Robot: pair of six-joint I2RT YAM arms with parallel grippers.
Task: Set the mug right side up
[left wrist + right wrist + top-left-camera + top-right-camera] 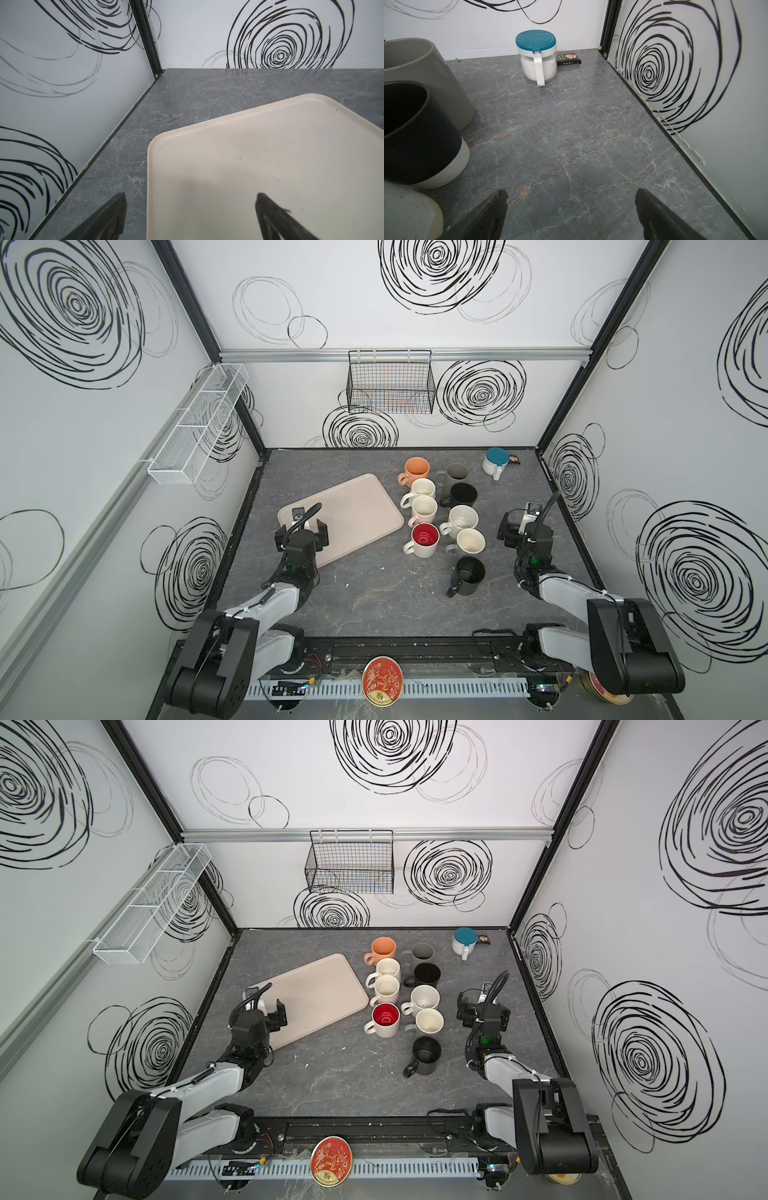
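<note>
Both top views: you see nine mugs (424, 510) standing rims up in two rows, just right of the tray (353, 510).
Left wrist: your left gripper (191, 196) gapes wide, empty, over the tray's edge.
Right wrist: your right gripper (571, 192) gapes wide, empty, beyond the mugs from the tray.

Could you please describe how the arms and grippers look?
The left arm and right arm have pale grey links and black joints. The left gripper and right gripper are black, with dark tapering fingers and a curved black cable.
</note>
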